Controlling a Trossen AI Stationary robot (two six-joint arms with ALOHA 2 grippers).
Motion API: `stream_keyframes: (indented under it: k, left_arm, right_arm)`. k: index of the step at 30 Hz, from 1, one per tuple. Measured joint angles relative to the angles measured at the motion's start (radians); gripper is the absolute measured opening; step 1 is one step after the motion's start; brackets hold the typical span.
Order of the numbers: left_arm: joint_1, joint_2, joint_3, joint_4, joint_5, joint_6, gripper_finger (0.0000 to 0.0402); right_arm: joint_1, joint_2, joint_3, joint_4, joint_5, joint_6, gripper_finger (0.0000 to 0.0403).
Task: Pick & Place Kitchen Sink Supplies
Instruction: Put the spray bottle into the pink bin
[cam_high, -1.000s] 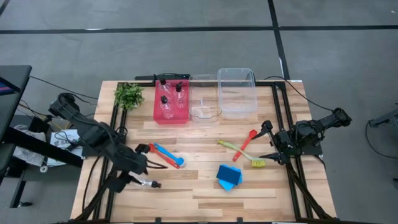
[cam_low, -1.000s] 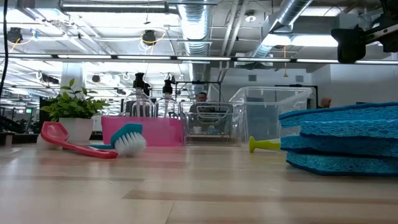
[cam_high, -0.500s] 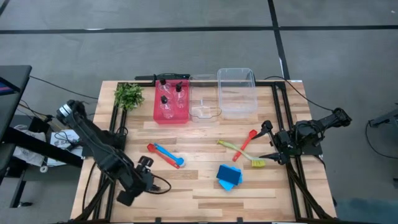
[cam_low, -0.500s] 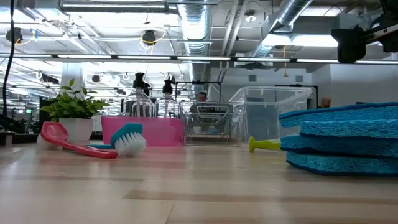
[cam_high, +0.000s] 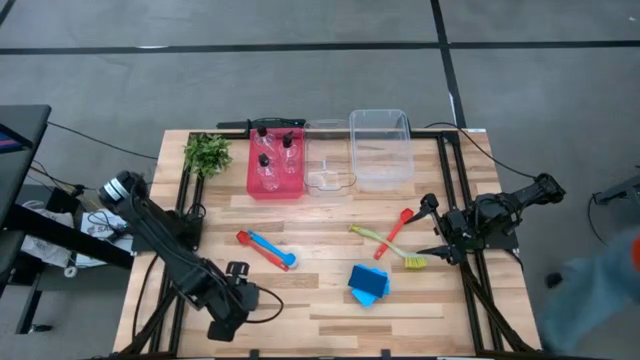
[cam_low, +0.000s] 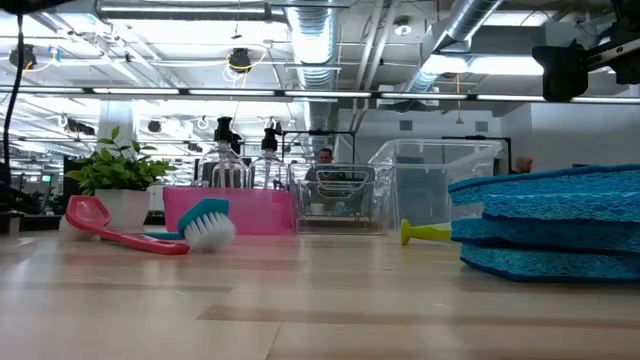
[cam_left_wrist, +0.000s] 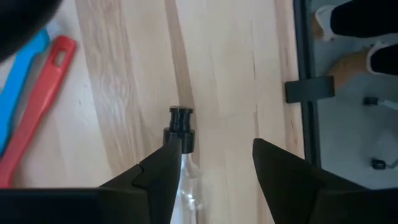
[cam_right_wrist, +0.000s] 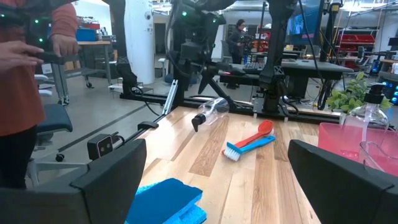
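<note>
Left tool swung toward the table's near edge, reaching down for small clear black-capped bottle; three bottles binned, brushes, sponges left.

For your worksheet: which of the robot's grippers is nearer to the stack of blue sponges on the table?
The right gripper is nearer, off to the side of the blue sponges beyond the yellow-green brush. The left gripper is farther away, over the table's opposite front corner, above a clear bottle.
</note>
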Motion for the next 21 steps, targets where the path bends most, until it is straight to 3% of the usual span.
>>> stream_keyframes:
  k: [10,21]
  left_arm:
    - [-0.005,0.061,-0.004,0.004,-0.026,-0.025,0.0257]
    - [-0.006,0.062,-0.070,0.037,-0.086,-0.047,0.0264]
  right_arm:
    - [0.000,0.000,0.000,0.000,0.000,0.000,0.0386]
    - [0.000,0.000,0.000,0.000,0.000,0.000,0.0386]
